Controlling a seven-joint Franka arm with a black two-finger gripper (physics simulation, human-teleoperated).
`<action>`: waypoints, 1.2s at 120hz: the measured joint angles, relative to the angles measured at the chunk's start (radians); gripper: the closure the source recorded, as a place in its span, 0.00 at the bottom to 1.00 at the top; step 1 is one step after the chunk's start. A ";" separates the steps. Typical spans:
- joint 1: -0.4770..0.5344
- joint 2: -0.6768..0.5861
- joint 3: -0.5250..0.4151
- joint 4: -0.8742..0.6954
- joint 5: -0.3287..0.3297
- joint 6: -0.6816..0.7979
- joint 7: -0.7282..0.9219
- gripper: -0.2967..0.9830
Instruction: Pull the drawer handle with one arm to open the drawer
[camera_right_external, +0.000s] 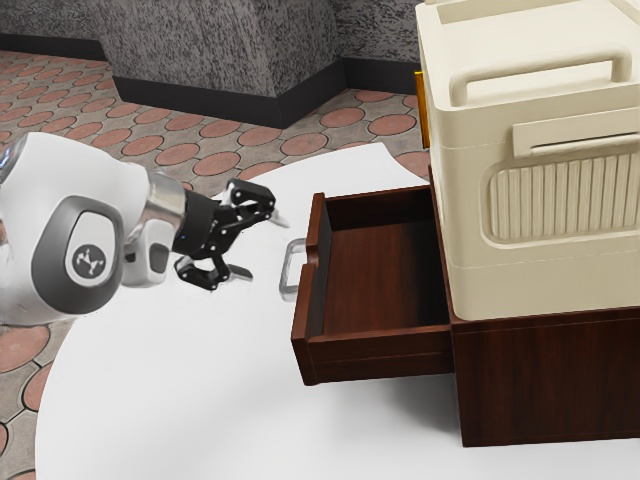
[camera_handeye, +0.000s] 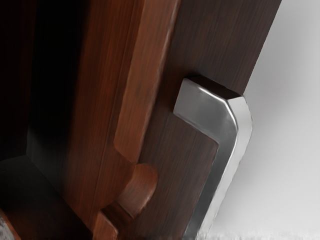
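My gripper (camera_right_external: 262, 248) stands open in the exterior view, its fingertips pointing toward the drawer front and a small gap short of the metal handle (camera_right_external: 290, 270). Nothing is between its fingers. The dark wooden drawer (camera_right_external: 375, 353) is pulled well out of its cabinet (camera_right_external: 545, 385), and its bare inside shows. In the wrist view the silver handle (camera_handeye: 228, 121) is fixed on the drawer front (camera_handeye: 172, 165), whose top edge has a rounded notch.
A cream box-shaped appliance (camera_right_external: 540, 200) with a top handle sits on the cabinet. The white table (camera_right_external: 230, 400) lies under the drawer and gripper. Behind stands a grey stone wall (camera_right_external: 200, 45).
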 joint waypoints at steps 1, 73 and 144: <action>-0.001 0.008 -0.003 0.016 0.008 -0.005 -0.005 0.24; -0.059 0.269 -0.078 0.570 0.410 -0.546 -0.651 0.23; -0.033 0.323 -0.079 0.766 0.453 -0.983 -1.523 0.23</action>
